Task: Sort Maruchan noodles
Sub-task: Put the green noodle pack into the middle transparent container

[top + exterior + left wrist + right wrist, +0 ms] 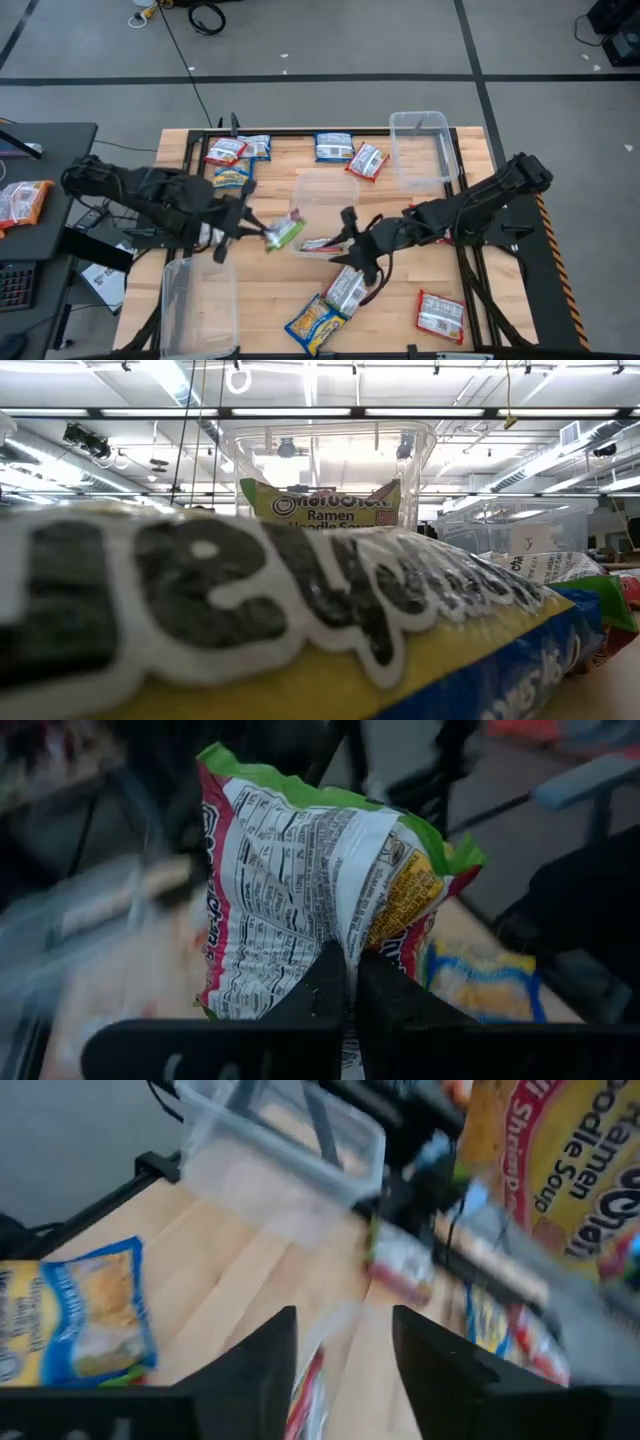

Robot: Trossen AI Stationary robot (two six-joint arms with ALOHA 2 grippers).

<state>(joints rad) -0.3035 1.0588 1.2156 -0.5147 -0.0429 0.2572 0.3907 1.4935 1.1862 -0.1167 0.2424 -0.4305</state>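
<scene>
My left gripper (258,230) is shut on a green-pink ramen packet (285,232) left of the table's middle; its printed back (300,890) fills the left wrist view. My right gripper (347,247) is open, its fingers (250,1370) spread above a red-edged packet (320,243) that lies in the middle clear tub. Other packets lie flat: several along the far edge (333,146), and a silvery one (345,290), a blue-yellow one (315,322) and a red-white one (440,312) near the front. In the low view a blue-yellow packet (300,640) fills the foreground. My left gripper pinches the green-pink packet between its two fingers (325,990) at one end edge (345,945), where the wrapper puckers into a crease. The fingers come level from the table's left. The packet is lifted clear and sticks out beyond the fingertips toward the right.
Three clear tubs stand on the table: one at the far right (420,148), one in the middle (325,195) just beyond both grippers, one at the near left (198,305). In the low view a packet (325,505) shows upright at a tub (330,450). The two grippers are close together.
</scene>
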